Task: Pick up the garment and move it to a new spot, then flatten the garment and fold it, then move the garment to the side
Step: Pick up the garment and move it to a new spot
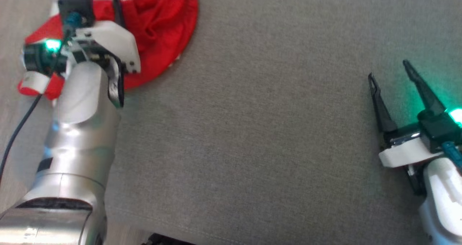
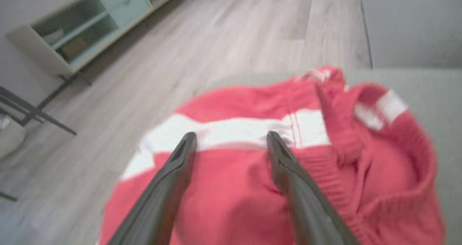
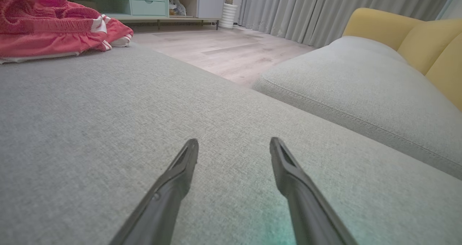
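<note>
Left wrist view: left gripper (image 2: 231, 135) fingers are spread wide over the red garment (image 2: 231, 198), pinching nothing.
Garment: a crumpled heap beneath and ahead of those fingers, with its white stripe (image 2: 245, 133) at their tips.
Grasp advice: come straight down, bite a thick fold rather than one layer, and close fully before lifting.
Right gripper (image 1: 388, 69): fingers also spread, over bare grey cushion (image 1: 270, 129), with the garment well apart, ahead to its left.
Risk: the garment lies near the cushion edge, so a shallow pinch may drop it to the floor (image 2: 216, 39) beyond.
</note>
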Available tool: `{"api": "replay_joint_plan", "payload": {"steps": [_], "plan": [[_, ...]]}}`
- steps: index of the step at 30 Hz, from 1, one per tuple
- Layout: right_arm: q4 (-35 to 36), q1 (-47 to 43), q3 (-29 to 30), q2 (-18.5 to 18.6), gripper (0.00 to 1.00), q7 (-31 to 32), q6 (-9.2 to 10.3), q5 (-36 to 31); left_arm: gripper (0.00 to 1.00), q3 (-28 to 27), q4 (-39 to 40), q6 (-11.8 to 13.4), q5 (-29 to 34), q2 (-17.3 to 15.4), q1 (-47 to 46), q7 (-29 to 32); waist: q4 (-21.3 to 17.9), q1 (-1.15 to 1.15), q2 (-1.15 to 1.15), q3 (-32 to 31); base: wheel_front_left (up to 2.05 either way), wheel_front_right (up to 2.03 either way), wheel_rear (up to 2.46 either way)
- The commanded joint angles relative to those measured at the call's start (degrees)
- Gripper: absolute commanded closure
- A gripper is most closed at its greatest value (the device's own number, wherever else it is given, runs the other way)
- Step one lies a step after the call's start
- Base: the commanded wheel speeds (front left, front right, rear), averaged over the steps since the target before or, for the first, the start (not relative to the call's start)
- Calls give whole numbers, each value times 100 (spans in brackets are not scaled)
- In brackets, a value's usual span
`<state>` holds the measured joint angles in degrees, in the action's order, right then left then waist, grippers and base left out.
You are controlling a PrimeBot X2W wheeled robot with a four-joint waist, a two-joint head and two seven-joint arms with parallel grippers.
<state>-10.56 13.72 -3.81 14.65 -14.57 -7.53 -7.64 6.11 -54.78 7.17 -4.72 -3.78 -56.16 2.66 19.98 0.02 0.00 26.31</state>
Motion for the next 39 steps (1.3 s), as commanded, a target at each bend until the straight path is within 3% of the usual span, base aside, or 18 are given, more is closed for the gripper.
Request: {"api": "replay_joint_plan", "payload": {"steps": [1, 4, 5, 6, 11, 16, 21, 29, 39], "plan": [[148, 9, -136, 68, 0, -43, 4, -14, 0, -112, 9, 65, 21, -249, -112, 26, -109, -2, 0, 195, 0, 0, 0], [179, 36, -121, 109, 0, -43, 4, -11, 0, -133, -482, 169, -13, -234, -220, -171, -125, -2, 0, 276, 0, 0, 0], [179, 34, -110, 111, 0, -43, 4, -12, 75, -132, -606, 168, -27, -226, -239, -279, -120, -2, 0, 286, 0, 0, 0], [177, 27, -102, 112, 0, -43, 4, -15, 100, -126, -703, 149, -42, -217, -264, -406, -112, -2, 0, 291, 0, 0, 0], [69, -19, -100, 39, 0, -43, 4, -11, 100, -55, -940, 139, -26, -223, -516, -1141, -36, -2, 0, 97, 0, 0, 0], [-102, -53, -248, -238, 0, -43, 4, 43, 100, 113, -920, 98, 94, -303, -831, -1553, -101, -2, 0, -528, 0, 0, 0], [-266, -171, -290, -666, 0, -43, 4, 107, 100, 330, -673, -170, 205, -386, -1116, -1673, -369, -2, 0, -1284, 0, 0, 0], [-399, -608, -227, -1111, 0, -43, 4, 216, 100, 636, -182, -726, 230, -365, -1356, -1525, -1251, -2, 0, -2282, 0, 0, 0], [-312, -855, -331, -1175, 0, -43, 4, 545, 100, 765, 769, -1225, -260, -65, -1023, -1034, -2687, -2, 0, -2543, 0, 0, 0]]}}
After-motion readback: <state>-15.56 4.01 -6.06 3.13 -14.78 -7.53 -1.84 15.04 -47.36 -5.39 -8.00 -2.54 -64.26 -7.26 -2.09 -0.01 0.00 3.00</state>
